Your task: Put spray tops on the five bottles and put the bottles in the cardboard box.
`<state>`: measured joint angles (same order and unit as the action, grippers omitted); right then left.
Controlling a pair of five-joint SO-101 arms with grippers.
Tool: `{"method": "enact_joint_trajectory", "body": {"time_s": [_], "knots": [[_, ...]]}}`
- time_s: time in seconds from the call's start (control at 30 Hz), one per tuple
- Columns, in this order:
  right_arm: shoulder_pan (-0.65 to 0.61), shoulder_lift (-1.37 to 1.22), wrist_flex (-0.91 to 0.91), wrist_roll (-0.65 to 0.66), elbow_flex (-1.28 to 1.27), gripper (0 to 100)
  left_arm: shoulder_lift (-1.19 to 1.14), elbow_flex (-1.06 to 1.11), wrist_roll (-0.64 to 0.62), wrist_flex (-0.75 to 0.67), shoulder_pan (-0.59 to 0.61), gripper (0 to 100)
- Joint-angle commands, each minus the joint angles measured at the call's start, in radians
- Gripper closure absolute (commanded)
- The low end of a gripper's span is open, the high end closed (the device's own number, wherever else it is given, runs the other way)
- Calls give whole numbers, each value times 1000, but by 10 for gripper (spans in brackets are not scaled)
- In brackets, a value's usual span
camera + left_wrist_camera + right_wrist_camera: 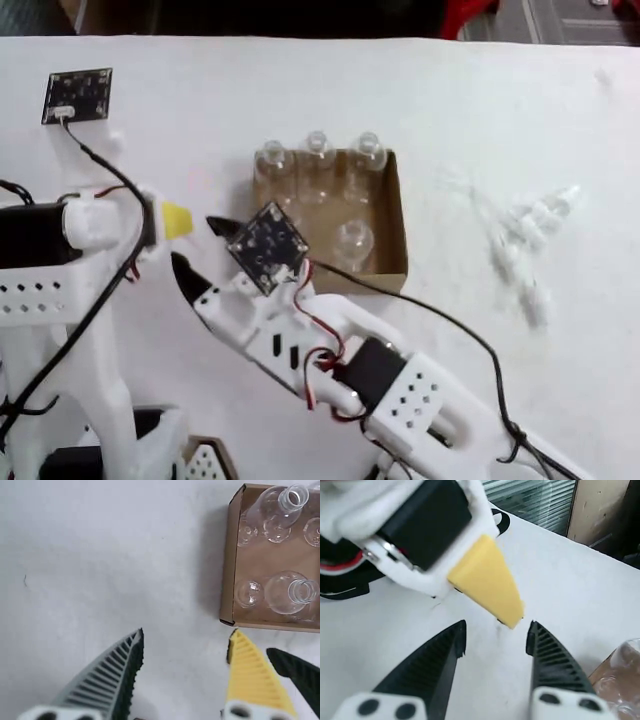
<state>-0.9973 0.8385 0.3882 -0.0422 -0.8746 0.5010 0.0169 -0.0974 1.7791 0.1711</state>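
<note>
Clear bottles (317, 152), at least four, are seen standing in the cardboard box (392, 215) with open necks and no spray tops fitted. A clear heap, judged to be the spray tops (528, 235), lies well apart from the box on the table (450, 100). The left gripper (185, 645) and right gripper (495, 640) are held wide open and empty, near the box. Capping is judged outstanding; a spray top must be fetched next.

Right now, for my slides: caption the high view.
Open left end effector, open right end effector, bottles in cardboard box.
</note>
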Motion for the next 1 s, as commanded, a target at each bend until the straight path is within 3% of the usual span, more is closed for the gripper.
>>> {"method": "enact_joint_trajectory", "body": {"time_s": [0.0,0.27,0.97], "knots": [[10,-36,-28,-11,17,823,-2,-3,-8,3,-10,744],[12,-15,-19,-8,29,947,-2,-3,-8,5,-7,744],[13,-18,-27,-2,15,982,-2,-14,-14,0,-10,744]]}}
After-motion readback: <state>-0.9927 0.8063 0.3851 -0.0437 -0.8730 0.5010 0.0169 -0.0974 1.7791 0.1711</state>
